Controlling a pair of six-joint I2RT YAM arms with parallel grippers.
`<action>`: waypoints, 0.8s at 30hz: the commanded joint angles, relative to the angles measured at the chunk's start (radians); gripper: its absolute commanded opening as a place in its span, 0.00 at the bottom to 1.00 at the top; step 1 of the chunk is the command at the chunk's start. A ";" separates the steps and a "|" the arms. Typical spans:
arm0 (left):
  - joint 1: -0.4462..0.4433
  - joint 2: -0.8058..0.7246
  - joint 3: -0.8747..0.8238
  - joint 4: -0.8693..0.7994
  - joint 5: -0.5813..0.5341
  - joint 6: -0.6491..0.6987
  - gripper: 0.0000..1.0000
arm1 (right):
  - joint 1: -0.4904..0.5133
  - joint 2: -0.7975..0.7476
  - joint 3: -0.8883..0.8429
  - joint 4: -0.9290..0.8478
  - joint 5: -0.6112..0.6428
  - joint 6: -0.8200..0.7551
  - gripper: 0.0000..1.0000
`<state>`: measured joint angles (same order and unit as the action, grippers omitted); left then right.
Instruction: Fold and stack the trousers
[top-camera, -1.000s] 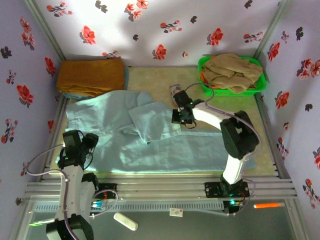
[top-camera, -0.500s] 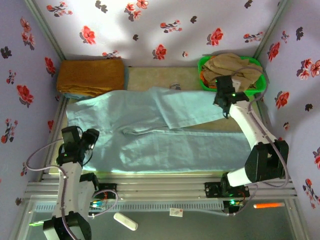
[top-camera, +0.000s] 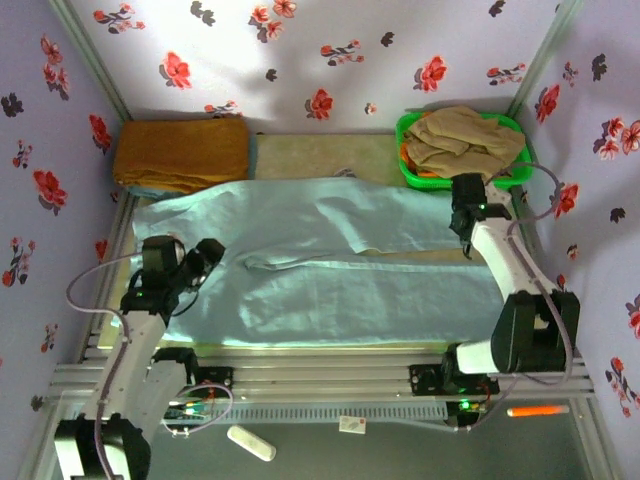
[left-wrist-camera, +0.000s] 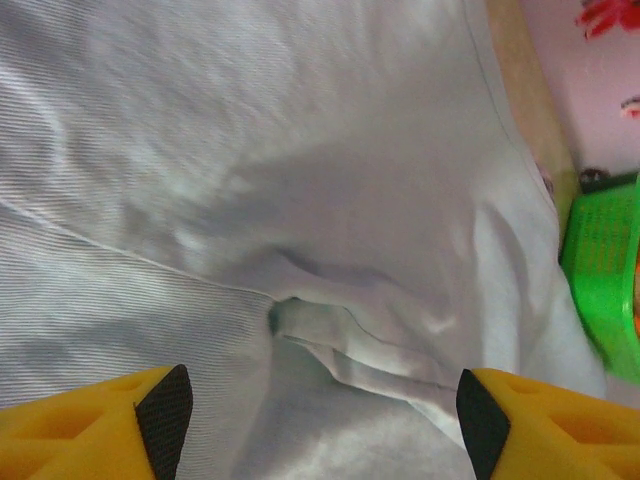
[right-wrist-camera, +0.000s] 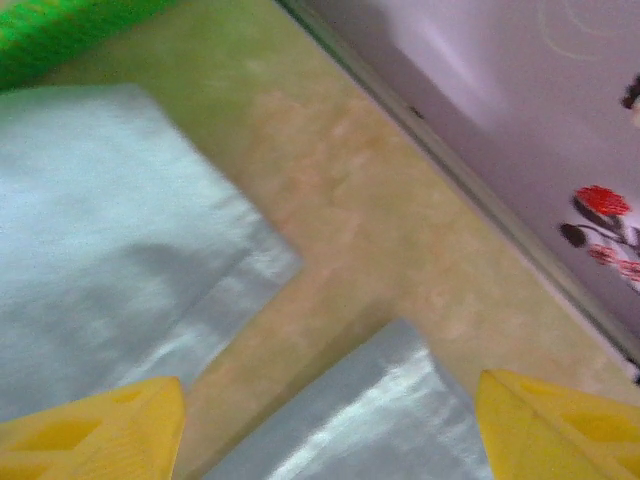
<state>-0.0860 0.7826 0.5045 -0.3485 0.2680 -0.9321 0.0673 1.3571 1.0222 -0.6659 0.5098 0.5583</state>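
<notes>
- Top external, edges: the pale aqua-blue thin-fabric trousers (top-camera: 330, 262) lie flat across most of the table, waist at the left, both long legs running right. The far edge of the cloth touches the folded mustard-brown cloth (top-camera: 180, 152) in the back left corner. The leg ends stop just short of the green plastic basket (top-camera: 409, 152) holding a beige-tan garment (top-camera: 465, 138).
- Top external, room: a bare strip of pale yellow-green mat (top-camera: 310, 155) is free behind the trousers, and a narrow one along the near edge. Floral-papered walls (top-camera: 300, 50) close in three sides.
- Top external, arms: the left gripper (top-camera: 204, 262) hangs over the waist end. The right gripper (top-camera: 466, 200) sits near the leg hems, beside the basket.
- Top external, change: a second ago the far leg lay folded back to the middle under the right gripper; now it lies straight out to the right. The left arm has come inward over the cloth.
- Left wrist: the left gripper (left-wrist-camera: 320, 430) has its yellow fingers (left-wrist-camera: 90, 420) spread wide above rumpled fabric at the crotch seam, pinching nothing.
- Right wrist: the right gripper (right-wrist-camera: 330, 430) is likewise spread and empty. Two leg hems lie below it with bare mat between them, and the wall runs close on the right.
</notes>
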 joint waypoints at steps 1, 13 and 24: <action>-0.096 0.064 0.002 0.073 -0.063 -0.008 0.75 | 0.058 -0.012 -0.060 0.095 -0.168 0.050 0.73; -0.138 0.292 -0.094 0.281 -0.268 -0.124 0.70 | -0.019 0.267 -0.141 0.273 -0.462 0.227 0.00; -0.054 -0.060 -0.242 0.082 -0.256 -0.192 0.61 | -0.147 0.121 -0.247 0.276 -0.556 0.224 0.00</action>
<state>-0.1493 0.7864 0.2569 -0.1932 0.0257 -1.1133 -0.0792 1.5543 0.7830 -0.3637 -0.0231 0.7712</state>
